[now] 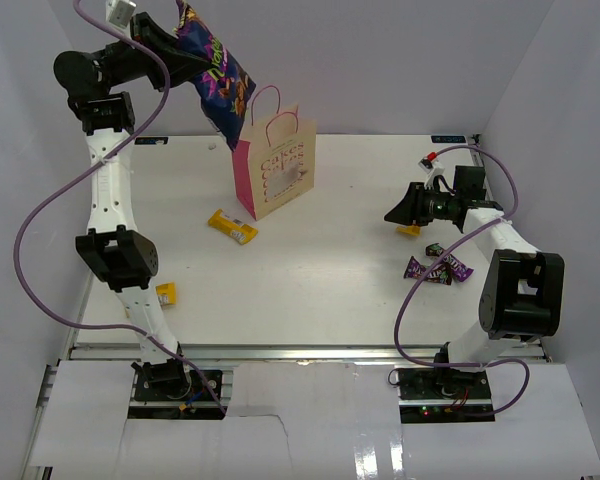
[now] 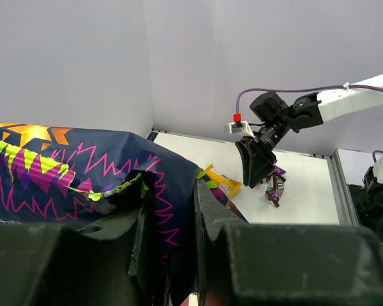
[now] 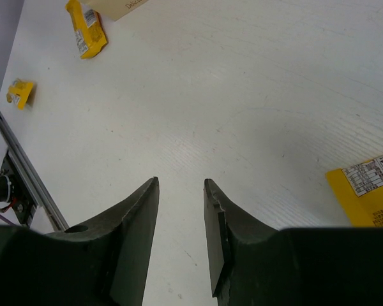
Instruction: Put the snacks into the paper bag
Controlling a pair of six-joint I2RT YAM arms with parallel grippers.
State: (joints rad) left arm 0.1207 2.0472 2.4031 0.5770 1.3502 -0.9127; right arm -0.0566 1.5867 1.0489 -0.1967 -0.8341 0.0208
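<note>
Left pincer (image 1: 177, 48): clamped on the side edge of the chip bag (image 1: 216, 70) and raised high at the far left. In the wrist view the foil is pinched between the two fingers.
Right pincer (image 3: 180, 185): jaws a narrow gap apart with nothing between them, low over the bare table (image 1: 320, 270) on the right side.
Chip bag: hangs slanted from your left pincer. Its long axis runs from upper left down to lower right, and the lower end is near the paper bag's left rear corner. It is not inside yet.
Paper bag (image 1: 276, 172): stands upright at centre far, mouth up, pink handles (image 1: 266, 100) sticking up.
Key relation: the mouth lies right of and below the chip bag's lower end. Your left arm is nearer and already loaded. Judgement: shift right and bring the long axis closer to vertical before you lower.
Risk: the mouth looks tight for the foil, and a handle loop could snag it or tip the bag.
Yellow bars: one (image 1: 232, 225) is just in front of the paper bag, one (image 1: 166, 293) is beside the left arm, and one (image 3: 369, 199) is just beside your right pincer.
Purple candy packets (image 1: 438, 268): a small cluster near the right arm, on the near side of its pincer.
Progress: early. All the other snacks are on the table.
</note>
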